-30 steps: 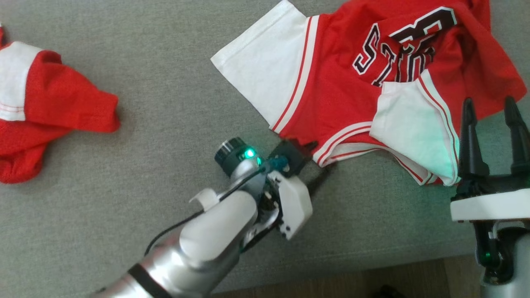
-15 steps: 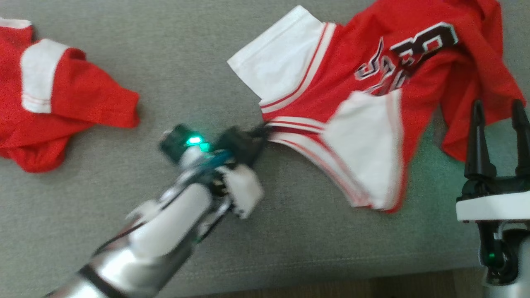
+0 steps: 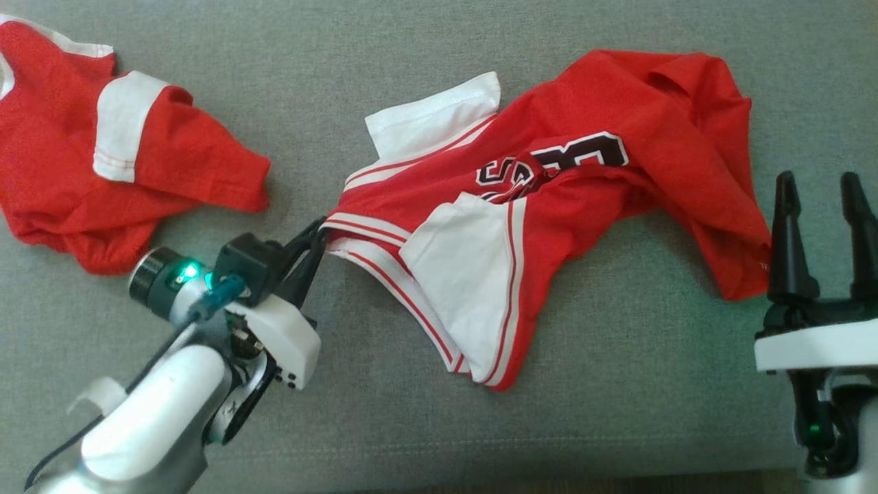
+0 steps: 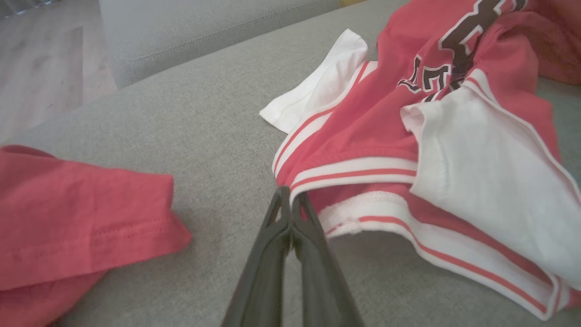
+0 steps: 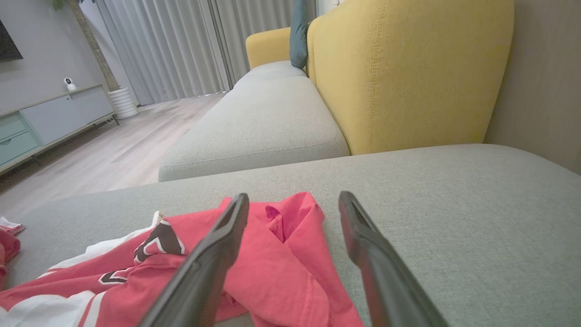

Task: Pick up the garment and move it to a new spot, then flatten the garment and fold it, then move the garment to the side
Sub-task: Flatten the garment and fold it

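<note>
- the red and white jersey (image 3: 583,199) is lying crumpled across the middle of the grey cushion (image 3: 411,62), black lettering facing up
- the left gripper (image 3: 321,232) has its jaws pinched together on the striped trim at the jersey's left end
- the right gripper (image 3: 817,185) is just beside the jersey's right end, jaws apart, nothing in them
- another red shirt (image 3: 55,171) lies off to the left, near the left gripper, apart from the jersey
- there's bare fabric between the two garments and along the cushion's front edge
- a yellow backrest (image 5: 408,72) stands beyond the cushion
</note>
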You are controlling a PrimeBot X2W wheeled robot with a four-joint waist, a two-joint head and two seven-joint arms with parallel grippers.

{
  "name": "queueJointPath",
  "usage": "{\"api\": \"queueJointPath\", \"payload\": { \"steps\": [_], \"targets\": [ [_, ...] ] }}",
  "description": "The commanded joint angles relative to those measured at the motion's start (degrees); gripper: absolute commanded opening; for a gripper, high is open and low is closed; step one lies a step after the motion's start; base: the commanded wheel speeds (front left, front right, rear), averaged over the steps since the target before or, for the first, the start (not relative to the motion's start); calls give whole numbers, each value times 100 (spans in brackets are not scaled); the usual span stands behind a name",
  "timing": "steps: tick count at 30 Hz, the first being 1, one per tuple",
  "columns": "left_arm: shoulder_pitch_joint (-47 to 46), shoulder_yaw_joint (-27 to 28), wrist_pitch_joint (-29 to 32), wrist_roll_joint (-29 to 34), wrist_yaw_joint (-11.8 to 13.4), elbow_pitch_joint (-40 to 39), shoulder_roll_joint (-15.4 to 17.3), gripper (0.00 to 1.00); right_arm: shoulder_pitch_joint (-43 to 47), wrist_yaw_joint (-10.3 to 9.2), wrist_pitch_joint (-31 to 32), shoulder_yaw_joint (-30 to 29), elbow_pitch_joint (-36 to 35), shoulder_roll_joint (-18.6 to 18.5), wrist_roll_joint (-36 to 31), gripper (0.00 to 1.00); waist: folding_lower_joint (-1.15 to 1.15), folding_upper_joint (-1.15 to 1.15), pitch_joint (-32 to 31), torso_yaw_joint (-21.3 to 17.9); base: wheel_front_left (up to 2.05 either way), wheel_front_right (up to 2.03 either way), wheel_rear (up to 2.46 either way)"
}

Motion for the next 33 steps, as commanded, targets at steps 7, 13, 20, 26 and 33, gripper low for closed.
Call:
{"api": "queueJointPath", "payload": {
  "steps": [7,13,20,26,33],
  "targets": [
    [238,724,-592,-526,302,-289,-71,100,73,-4,169,146,-309,-32,-205,100,0,0,-155,11,0,0,0],
    [761,1414,-1092,-673,947,-680,-369,100,125,-4,298,224,-366,-32,-433,100,0,0,-420,27,0,0,0],
    [1358,2006,-1141,-209,1278,-1191,-502,100,273,-4,414,309,-360,-32,-559,100,0,0,-690,98,0,0,0],
    [1799,2270,-1143,61,1186,-1324,-616,100,373,-4,458,347,-326,-32,-539,100,0,0,-806,105,0,0,0],
    [1933,2435,-1144,241,977,-1273,-786,100,356,-4,468,351,-300,-32,-502,100,0,0,-763,111,0,0,0]
  ]
}}
